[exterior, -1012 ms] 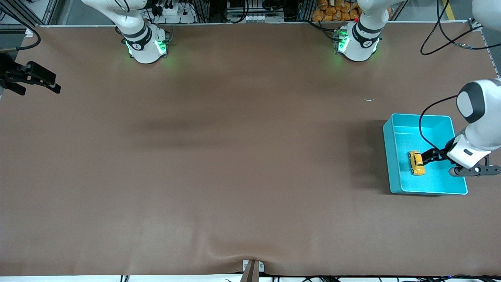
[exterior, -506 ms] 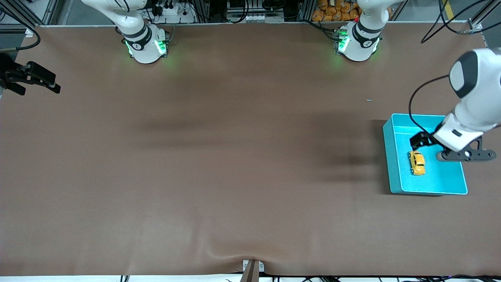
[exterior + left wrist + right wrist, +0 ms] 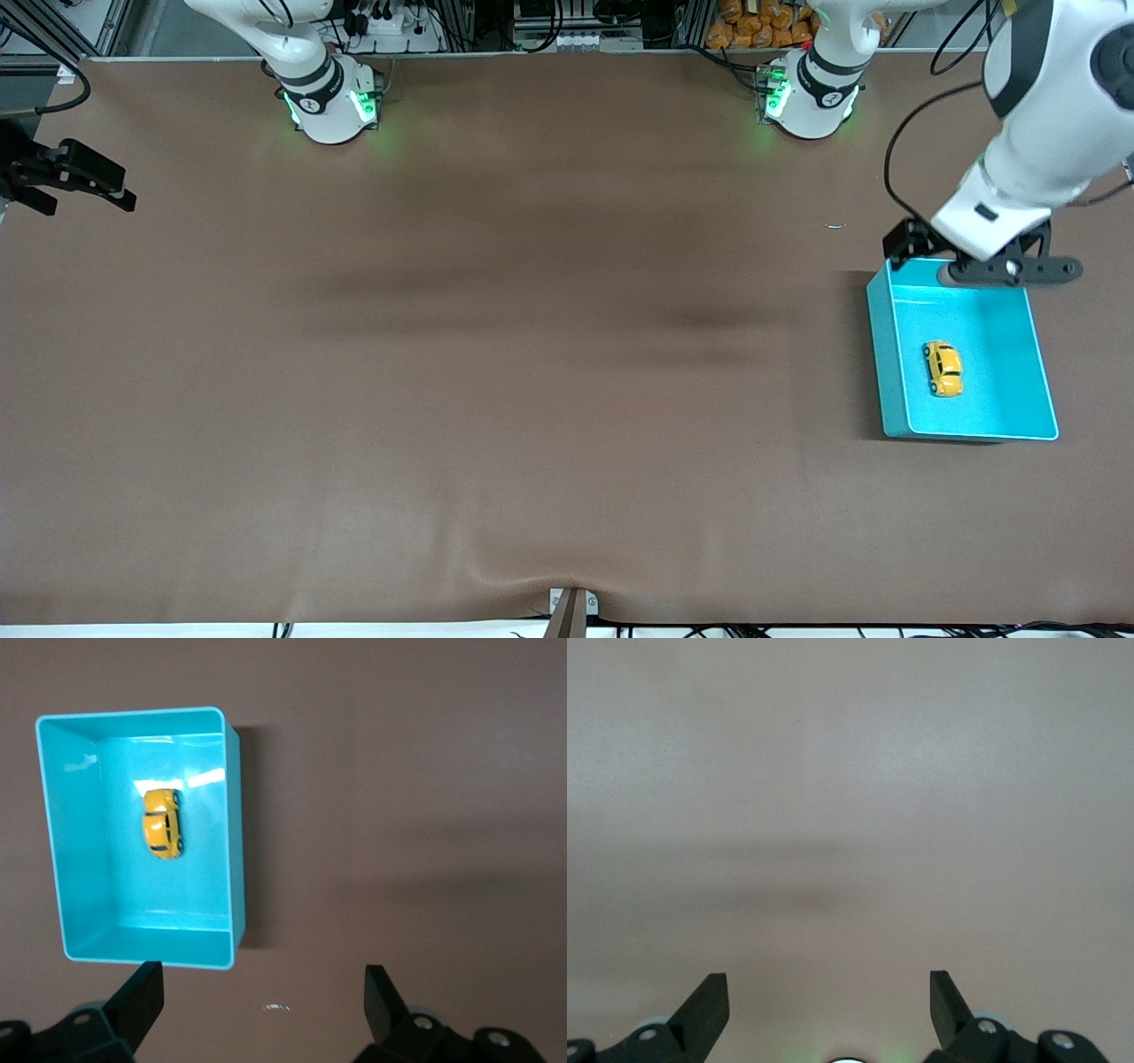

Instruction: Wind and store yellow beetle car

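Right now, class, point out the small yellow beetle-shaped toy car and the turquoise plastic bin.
Small yellow beetle-shaped toy car [image 3: 943, 368]: front view, on its rounded roof.
Turquoise plastic bin [image 3: 237, 833]: left wrist view, on its side wall.

A robotics lab: two white robot arm bases with green status lights [image 3: 332, 102] bolted along one edge of a wide brown-covered counter [image 3: 496, 354], with aluminium framing, power strips and cables [image 3: 381, 22] past that edge
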`<move>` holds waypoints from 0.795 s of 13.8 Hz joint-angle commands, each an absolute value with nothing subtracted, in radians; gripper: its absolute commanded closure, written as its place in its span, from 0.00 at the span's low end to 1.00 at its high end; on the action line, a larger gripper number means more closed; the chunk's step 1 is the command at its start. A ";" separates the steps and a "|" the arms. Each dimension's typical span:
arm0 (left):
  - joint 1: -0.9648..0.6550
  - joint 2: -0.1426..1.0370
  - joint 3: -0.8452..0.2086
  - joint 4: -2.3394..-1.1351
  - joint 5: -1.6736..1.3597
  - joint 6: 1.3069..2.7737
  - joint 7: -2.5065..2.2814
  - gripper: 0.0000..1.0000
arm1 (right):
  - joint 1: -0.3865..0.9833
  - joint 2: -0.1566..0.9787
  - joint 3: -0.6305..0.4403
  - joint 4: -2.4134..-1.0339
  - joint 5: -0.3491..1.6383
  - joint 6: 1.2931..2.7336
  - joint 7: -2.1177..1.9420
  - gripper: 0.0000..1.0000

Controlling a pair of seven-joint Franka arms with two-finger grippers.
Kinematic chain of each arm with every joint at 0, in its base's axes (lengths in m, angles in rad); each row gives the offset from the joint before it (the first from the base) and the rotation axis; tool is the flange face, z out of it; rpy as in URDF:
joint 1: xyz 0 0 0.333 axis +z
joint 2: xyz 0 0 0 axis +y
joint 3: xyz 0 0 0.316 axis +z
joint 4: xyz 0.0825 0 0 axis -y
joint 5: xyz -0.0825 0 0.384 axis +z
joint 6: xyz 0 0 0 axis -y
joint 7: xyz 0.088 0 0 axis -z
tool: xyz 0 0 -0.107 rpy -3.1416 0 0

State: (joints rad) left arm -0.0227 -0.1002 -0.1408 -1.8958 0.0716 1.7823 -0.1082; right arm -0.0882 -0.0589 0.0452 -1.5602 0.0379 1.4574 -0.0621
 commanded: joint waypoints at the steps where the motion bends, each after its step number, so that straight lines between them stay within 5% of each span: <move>1: -0.054 -0.115 -0.103 -1.797 -0.012 1.651 -0.095 0.00 | -0.110 -0.063 0.054 -1.543 0.031 1.448 -0.051 0.00; 4: -0.046 -0.106 -0.106 -1.677 -0.021 1.540 -0.097 0.00 | -0.115 -0.058 0.054 -1.543 0.032 1.448 -0.052 0.00; 11: -0.044 -0.107 -0.106 -1.618 -0.014 1.523 -0.100 0.00 | -0.107 -0.061 0.057 -1.543 0.031 1.433 -0.067 0.00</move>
State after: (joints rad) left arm -0.0424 -0.1204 -0.1094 -1.6641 -0.0016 1.5508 -0.1065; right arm -0.1018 -0.0589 0.0469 -1.5557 0.0377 1.4558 -0.0641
